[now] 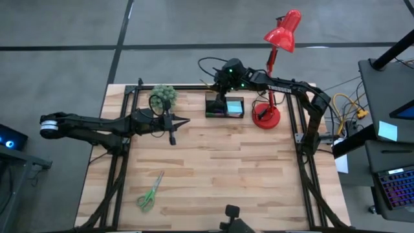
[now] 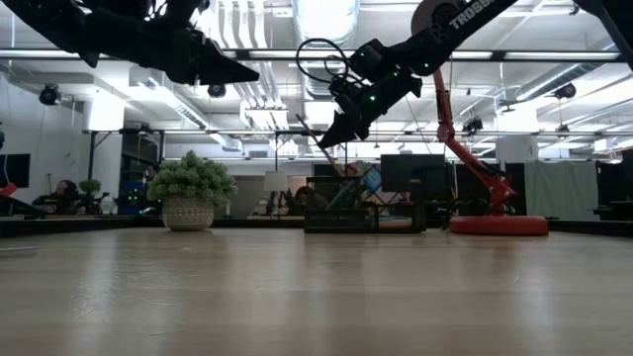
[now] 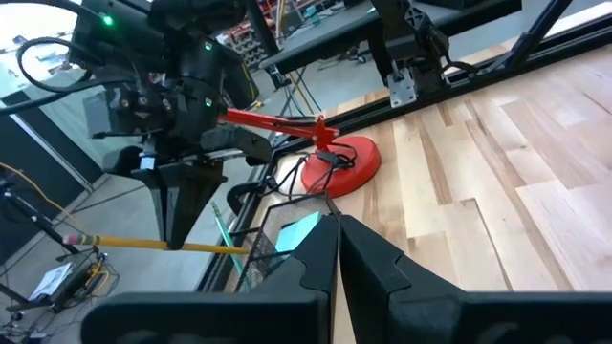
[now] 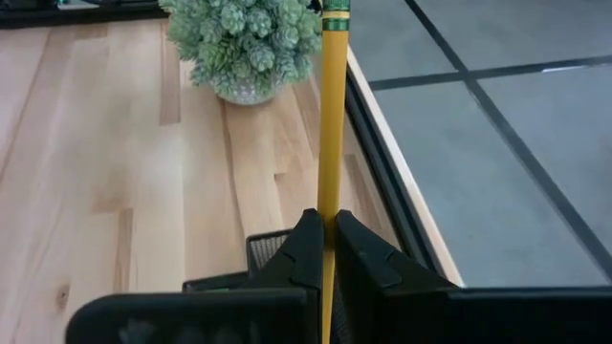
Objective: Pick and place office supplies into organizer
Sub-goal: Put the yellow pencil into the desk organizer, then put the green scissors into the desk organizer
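Note:
The black mesh organizer (image 1: pixel 216 107) stands at the table's far edge, with a light-blue sticky-note pad (image 1: pixel 234 105) in it. My right gripper (image 1: pixel 220 91) hangs just above it, shut on the yellow pencil (image 3: pixel 129 245). From the side, the right gripper (image 2: pixel 329 138) is above the organizer (image 2: pixel 361 213). Green-handled scissors (image 1: pixel 150 193) lie flat at the near left. My left gripper (image 1: pixel 185 121) is shut on nothing, raised over the table's left middle, pointing toward the organizer. My right gripper pinches the pencil's shaft (image 4: pixel 328 205) between its two fingers, about midway along it. The fingers (image 3: pixel 182 215) slant down from above and lie across the pencil. The pencil is tilted, eraser end (image 4: pixel 335 13) outward and higher, other end (image 3: pixel 241 250) at the organizer's rim.
A small green potted plant (image 1: pixel 163 96) stands left of the organizer at the far edge. A red desk lamp has its round base (image 1: pixel 266 116) right of the organizer and its head (image 1: pixel 283 31) beyond the table. Bare wood lies across the middle and near right.

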